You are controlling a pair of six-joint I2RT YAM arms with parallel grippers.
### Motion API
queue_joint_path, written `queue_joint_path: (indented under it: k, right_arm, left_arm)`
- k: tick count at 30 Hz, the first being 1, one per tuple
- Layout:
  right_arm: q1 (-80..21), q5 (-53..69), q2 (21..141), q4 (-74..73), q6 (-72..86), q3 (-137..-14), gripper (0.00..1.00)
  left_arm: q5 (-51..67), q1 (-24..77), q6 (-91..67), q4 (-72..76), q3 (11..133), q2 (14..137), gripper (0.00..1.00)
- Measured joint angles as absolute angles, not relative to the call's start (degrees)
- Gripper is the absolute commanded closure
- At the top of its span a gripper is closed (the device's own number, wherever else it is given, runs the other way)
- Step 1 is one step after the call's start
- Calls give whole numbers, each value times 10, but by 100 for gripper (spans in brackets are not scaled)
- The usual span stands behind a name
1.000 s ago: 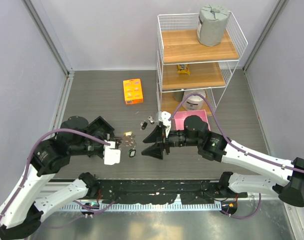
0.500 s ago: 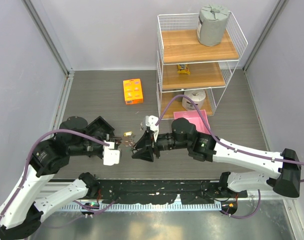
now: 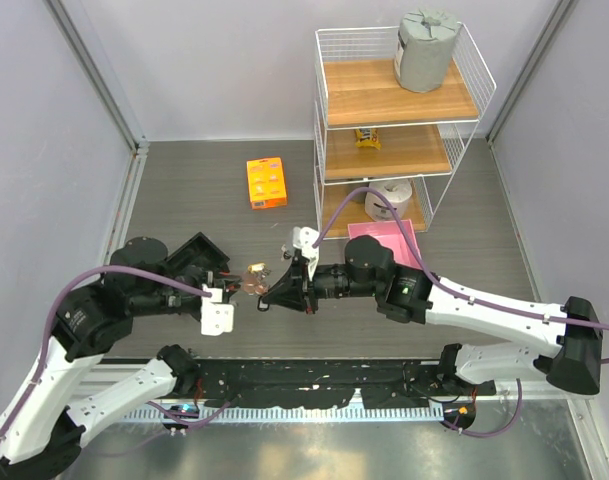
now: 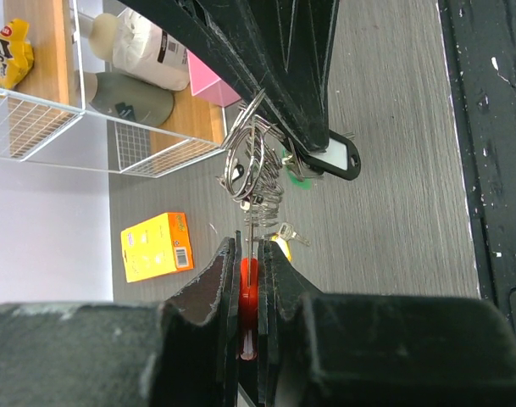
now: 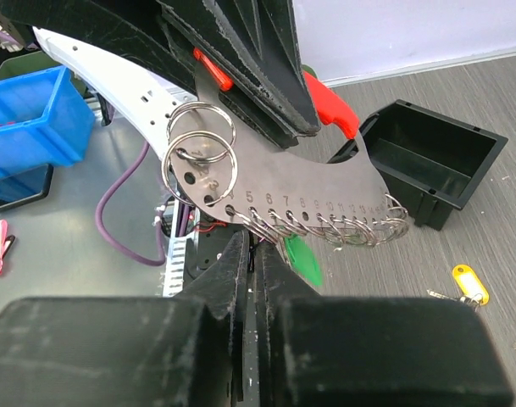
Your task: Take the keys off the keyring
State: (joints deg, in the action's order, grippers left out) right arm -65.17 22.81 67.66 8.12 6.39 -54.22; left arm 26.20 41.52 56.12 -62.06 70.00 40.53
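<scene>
Nearward of the orange cardboard box [image 3: 267,183], left fingers [image 4: 219,280] clamp the silvery keyring's [image 4: 245,165] red fob [image 4: 249,290]; right fingers [image 5: 228,271] pinch, seemingly, 1 black-tagged key [image 5: 302,261]; next, twist it free.

An orange box [image 3: 267,182] is lying flat on the grey wood-grain table [image 3: 184,190], well apart from a white wire rack [image 3: 364,95] that is standing to its right. A grey roll [image 3: 425,50] is sitting upright on the rack's top shelf. A yellow packet [image 3: 368,138] is resting on the middle shelf, and a white container [image 3: 388,200] is lying on the bottom one. A pink box [image 3: 402,230] is lying at the rack's foot. An open black bin [image 5: 427,157] is sitting on the table.
</scene>
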Motion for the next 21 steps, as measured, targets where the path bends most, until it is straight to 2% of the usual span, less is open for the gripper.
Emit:
queue_joint_path:
  k: [7, 21]
  right_arm:
    - [-651, 221, 643, 64, 70, -523, 95]
    - [-651, 216, 588, -105, 78, -539, 95]
  left_arm:
    - [262, 415, 552, -601, 674, 388, 100]
    - [292, 417, 498, -527, 577, 376, 100]
